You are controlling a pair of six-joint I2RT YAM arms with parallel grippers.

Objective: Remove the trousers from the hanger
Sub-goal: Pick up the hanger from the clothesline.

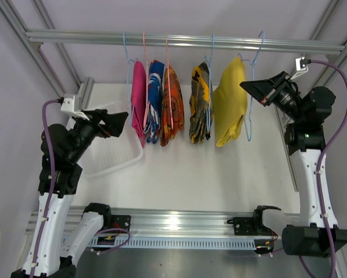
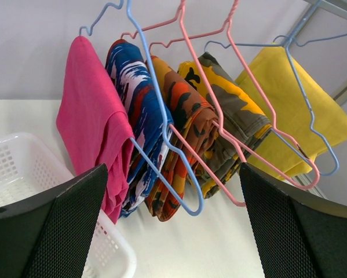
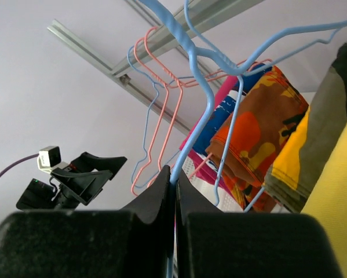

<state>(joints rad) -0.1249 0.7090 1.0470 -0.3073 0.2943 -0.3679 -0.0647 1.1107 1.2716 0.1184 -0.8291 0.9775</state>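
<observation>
Five pairs of trousers hang on wire hangers from the rail (image 1: 185,39): magenta pink (image 1: 139,101), blue-and-white (image 1: 155,95), orange camouflage (image 1: 172,107), yellow-and-dark camouflage (image 1: 199,104) and plain yellow (image 1: 231,101). My right gripper (image 1: 251,90) is shut on the light blue hanger (image 3: 199,98) that carries the plain yellow pair (image 3: 335,214), gripping its wire at the right side. My left gripper (image 1: 118,121) is open and empty, left of the magenta pair (image 2: 89,121), facing the row of trousers with wide jaws (image 2: 173,231).
A white plastic basket (image 1: 112,162) sits on the table under my left gripper and shows in the left wrist view (image 2: 22,168). Aluminium frame posts stand at both sides. The hangers (image 3: 156,116) on the rail are pink and blue.
</observation>
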